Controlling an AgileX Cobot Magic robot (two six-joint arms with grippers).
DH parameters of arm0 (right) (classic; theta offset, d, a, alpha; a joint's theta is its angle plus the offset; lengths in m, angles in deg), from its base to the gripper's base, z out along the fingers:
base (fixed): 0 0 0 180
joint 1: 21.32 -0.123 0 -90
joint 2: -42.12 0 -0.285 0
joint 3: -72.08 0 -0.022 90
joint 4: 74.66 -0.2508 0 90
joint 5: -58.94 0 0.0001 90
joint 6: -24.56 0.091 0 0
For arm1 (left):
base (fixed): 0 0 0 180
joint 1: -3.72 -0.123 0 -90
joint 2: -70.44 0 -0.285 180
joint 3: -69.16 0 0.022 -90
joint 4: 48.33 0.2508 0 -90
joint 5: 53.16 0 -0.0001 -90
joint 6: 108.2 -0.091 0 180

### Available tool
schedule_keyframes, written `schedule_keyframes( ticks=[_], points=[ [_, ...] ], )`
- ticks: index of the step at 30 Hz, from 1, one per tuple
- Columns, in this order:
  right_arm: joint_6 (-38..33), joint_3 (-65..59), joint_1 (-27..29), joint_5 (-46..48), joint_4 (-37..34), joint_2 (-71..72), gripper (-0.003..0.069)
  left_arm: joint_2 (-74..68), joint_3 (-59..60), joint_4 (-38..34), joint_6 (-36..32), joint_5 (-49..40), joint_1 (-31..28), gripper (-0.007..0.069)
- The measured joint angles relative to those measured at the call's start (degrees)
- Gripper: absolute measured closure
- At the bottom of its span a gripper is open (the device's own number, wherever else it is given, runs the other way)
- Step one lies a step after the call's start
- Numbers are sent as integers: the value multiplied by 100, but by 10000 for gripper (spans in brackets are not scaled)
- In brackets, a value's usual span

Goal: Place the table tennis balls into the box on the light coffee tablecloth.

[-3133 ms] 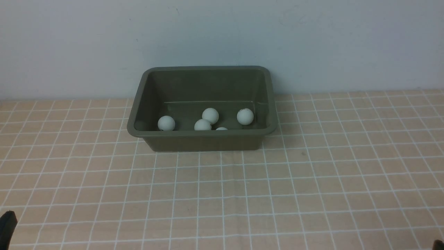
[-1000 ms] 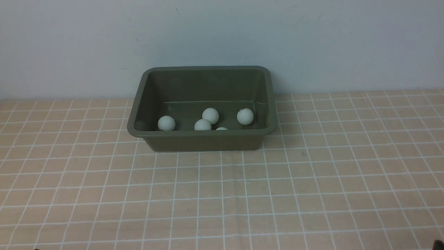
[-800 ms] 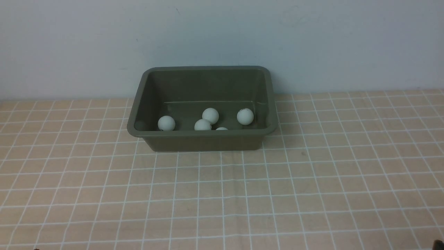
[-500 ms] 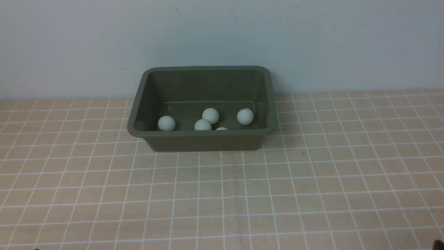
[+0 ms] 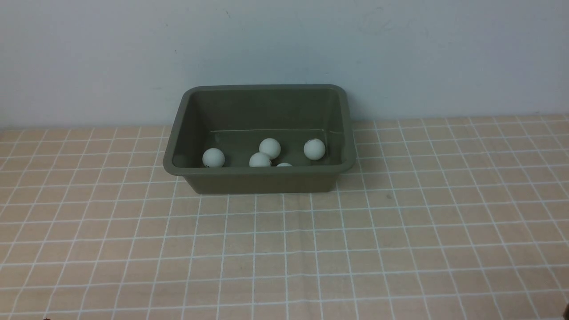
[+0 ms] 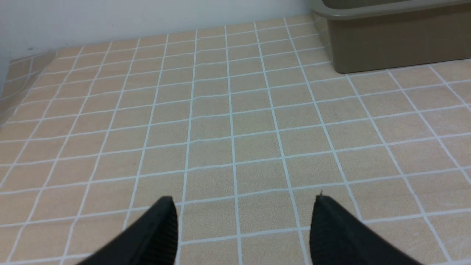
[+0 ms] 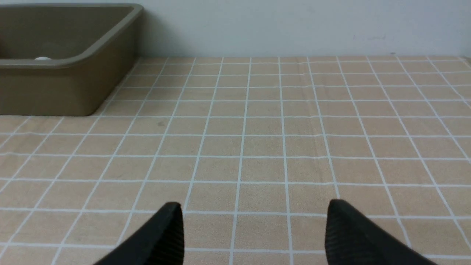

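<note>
The olive-green box (image 5: 266, 181) sits upright at the far edge of the tan cloth (image 5: 284, 249), a little left of the middle, with the pale wall (image 5: 426, 58) behind it. The cloth carries a grid of thin white lines, and a small dark smudge (image 5: 389, 196) marks it to the right of the box. The box has rounded corners, a flared rim and sloping sides, and its top is open. Five white balls lie inside. One ball (image 5: 213, 158) is at the left, on its own. Near the middle, a far ball (image 5: 270, 148) and a nearer ball (image 5: 260, 159) lie together. Just right of the nearer one, only the top of a low ball (image 5: 284, 165) shows over the near rim. The last ball (image 5: 314, 149) is toward the right side. The left gripper (image 6: 244, 217) has its dark fingers spread wide, with only cloth showing between them. The right gripper (image 7: 255, 221) is wide open too and holds nothing. Both grippers are well apart from the box, on the near side of the cloth.
</note>
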Motion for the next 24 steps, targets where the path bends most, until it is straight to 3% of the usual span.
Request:
schedule_keyframes(
  ticks=[24],
  points=[
    [-21, -16, 0, -87, 271, 0, 192, 0, 0, 0, 5, 0, 0, 221]
  ],
)
